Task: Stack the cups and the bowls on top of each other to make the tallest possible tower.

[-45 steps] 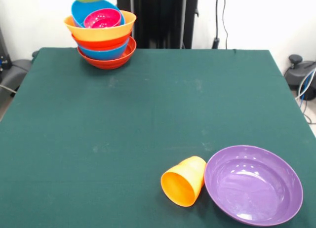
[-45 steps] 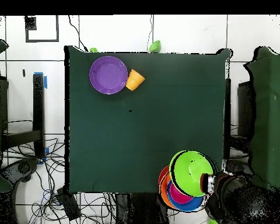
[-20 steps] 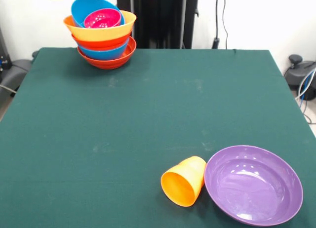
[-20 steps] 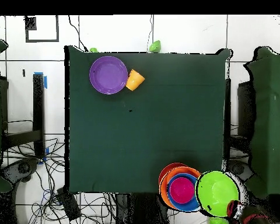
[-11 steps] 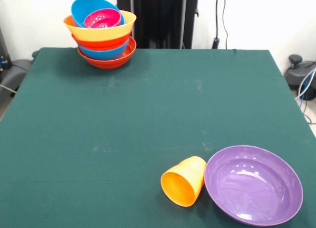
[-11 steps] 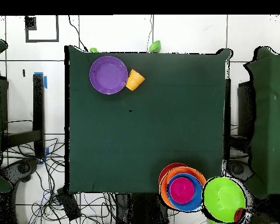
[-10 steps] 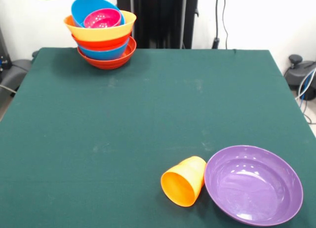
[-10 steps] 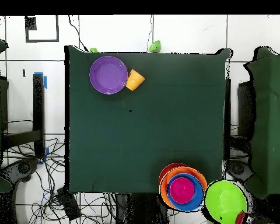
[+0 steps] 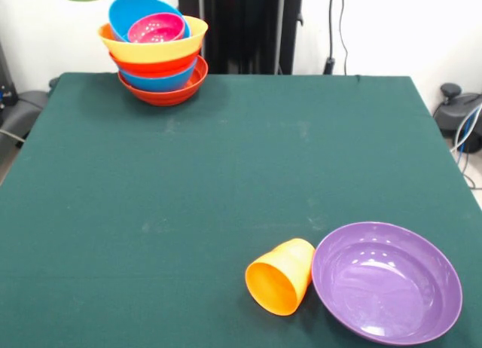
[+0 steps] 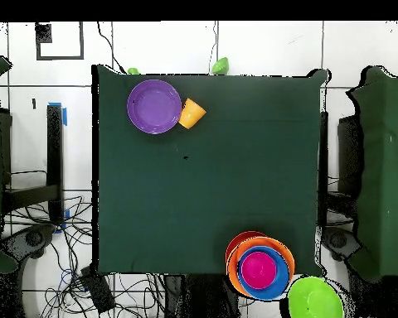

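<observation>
Bright, even room light; soft glare inside the purple bowl; faint shadows, slightly soft focus.

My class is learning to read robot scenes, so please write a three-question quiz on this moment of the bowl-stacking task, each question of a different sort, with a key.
1. True or false: the orange cup stands upright on the table.
2. Multiple choice: which bowl sits innermost at the top of the tower? A) purple B) magenta C) green
3. Fill in: the green bowl is off the table, beside the ____.

Key
1. False: the orange cup lies on its side, its mouth toward the front camera, right next to the purple bowl.
2. B: the magenta bowl rests inside a blue bowl.
3. tower
</observation>
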